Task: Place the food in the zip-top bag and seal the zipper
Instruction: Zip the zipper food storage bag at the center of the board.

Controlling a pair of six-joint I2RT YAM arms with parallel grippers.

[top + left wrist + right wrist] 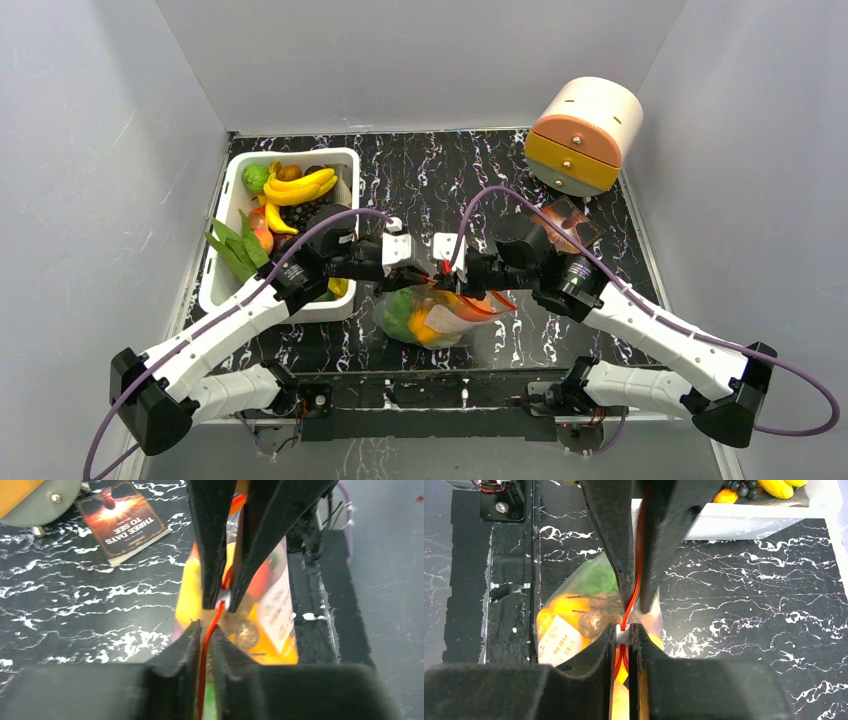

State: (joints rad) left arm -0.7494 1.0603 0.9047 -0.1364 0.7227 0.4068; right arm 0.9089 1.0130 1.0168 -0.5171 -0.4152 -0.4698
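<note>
1. Black marbled table (440, 170) with grey walls around it is the scene; we go from the left side to the right.
2. At the left, the white tub (290, 155) holds bananas (300, 188) and other toy pieces, so not everything is packed.
3. The left gripper (205, 630) is narrow and pinches the zipper (212, 622) of the zip-top bag (430, 315).
4. This bag is below the two grippers, between the arms, and its bottom seems to rest on the table. Inside it we see green leafy and orange food (425, 325).
5. The right gripper (624, 630) is also clamped on the same red strip, just beside the left one. A small white piece sits between its fingertips, perhaps the slider.
6. We judge that the filling is done in part and the sealing is in progress. How much of the mouth is closed, we cannot tell.
7. At the far right stands a round cabinet (585, 135), apart from both arms.
</note>
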